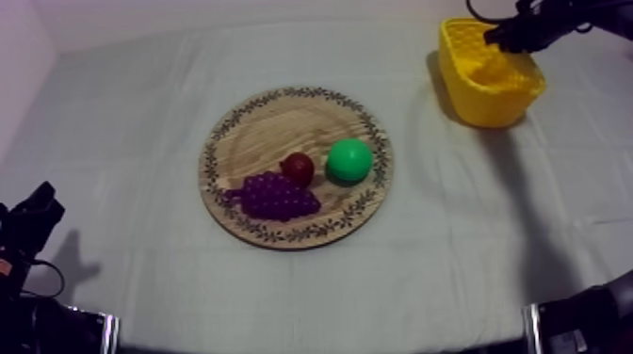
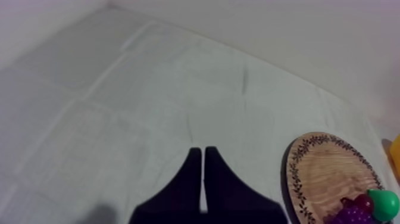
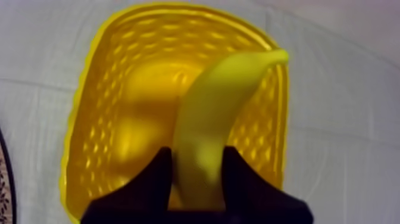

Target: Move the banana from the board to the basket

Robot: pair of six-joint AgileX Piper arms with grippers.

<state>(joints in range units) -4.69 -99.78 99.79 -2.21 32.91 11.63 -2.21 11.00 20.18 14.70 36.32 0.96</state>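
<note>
A table under a grey-white cloth spans the scene, the cloth crossed by faint fold creases. A plain pale wall rises behind the far edge. The light is soft and even, leaving dim shadows on the cloth.

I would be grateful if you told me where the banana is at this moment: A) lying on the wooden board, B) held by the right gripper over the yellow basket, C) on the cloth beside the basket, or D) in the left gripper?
B: in the right wrist view the right gripper is shut on the banana, with the yellow basket below it.
</note>
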